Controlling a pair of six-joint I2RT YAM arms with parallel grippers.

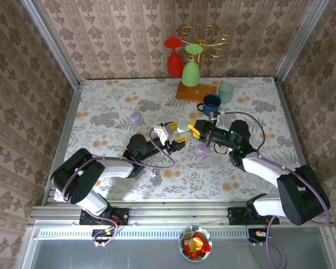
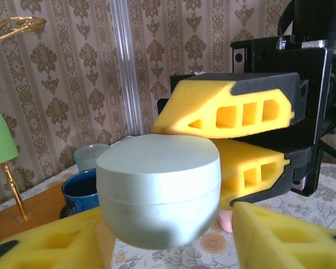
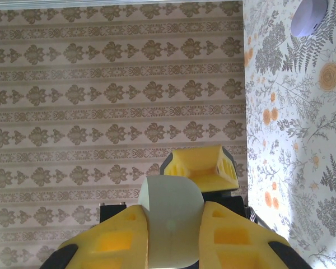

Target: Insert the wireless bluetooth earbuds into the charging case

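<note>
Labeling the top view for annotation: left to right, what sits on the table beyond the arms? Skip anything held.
purple case → red glass → green glass → blue mug → pale cup

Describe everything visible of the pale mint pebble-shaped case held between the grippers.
The pale mint rounded plastic case is matte and closed, with a seam round its middle. It hangs above the table, clamped between the yellow foam fingers of the right gripper. The fingers of the left gripper flank it.
</note>
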